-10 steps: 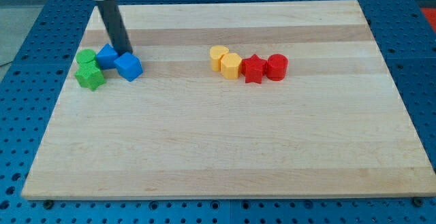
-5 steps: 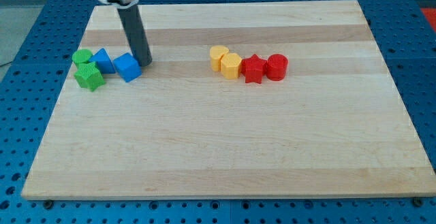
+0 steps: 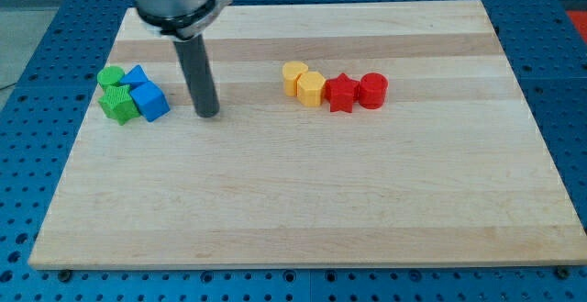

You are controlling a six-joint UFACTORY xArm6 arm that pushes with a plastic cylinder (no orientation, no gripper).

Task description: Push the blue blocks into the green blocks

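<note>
Tabletop (image 3: 303,201): pale wooden board on a blue perforated base (image 3: 37,27).
Blue blocks: blue cube (image 3: 150,101) and a second blue block (image 3: 136,75), perhaps a wedge, at the view's left.
Green blocks: green cylinder (image 3: 110,75) and green star-like block (image 3: 117,104), touching the blue ones.
Tool: a bare rod with nothing to open or close; my tip (image 3: 208,115) stands just right of the cube, apart.

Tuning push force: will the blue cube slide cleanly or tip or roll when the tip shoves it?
Likely slides: the blue cube sits flat-faced and squat on the smooth wooden board. Rolling looks unlikely. It may rotate if hit off-centre. It already seems to touch the green star block; my tip stands apart, to its right.
</note>
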